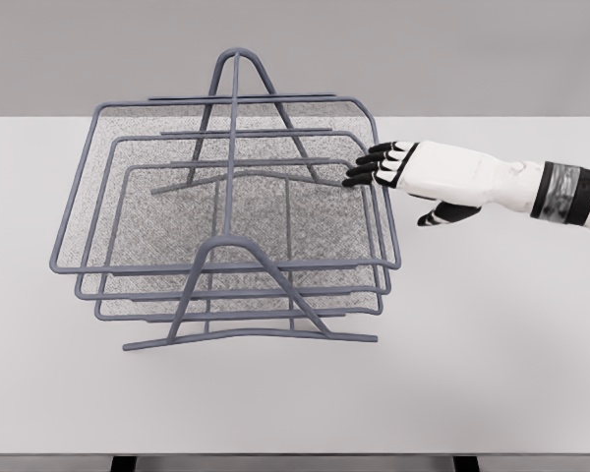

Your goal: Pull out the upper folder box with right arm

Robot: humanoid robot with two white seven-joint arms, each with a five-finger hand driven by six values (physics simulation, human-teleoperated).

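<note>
A grey wire folder rack (238, 211) with three stacked mesh trays stands on the table's left half. The upper tray (88, 187) is the widest, and its rim runs along the right side at about the height of my hand. My right hand (374, 164) reaches in from the right edge. Its black fingertips (362, 173) are extended and lie at the upper tray's right rim (379, 167). Whether they touch the wire I cannot tell. The thumb hangs below, apart from the rack. The hand holds nothing. My left arm does not show.
The white table (492, 344) carries the rack. A-shaped wire supports (241, 74) stand at the rack's back and front. The table's front edge runs along the bottom of the picture.
</note>
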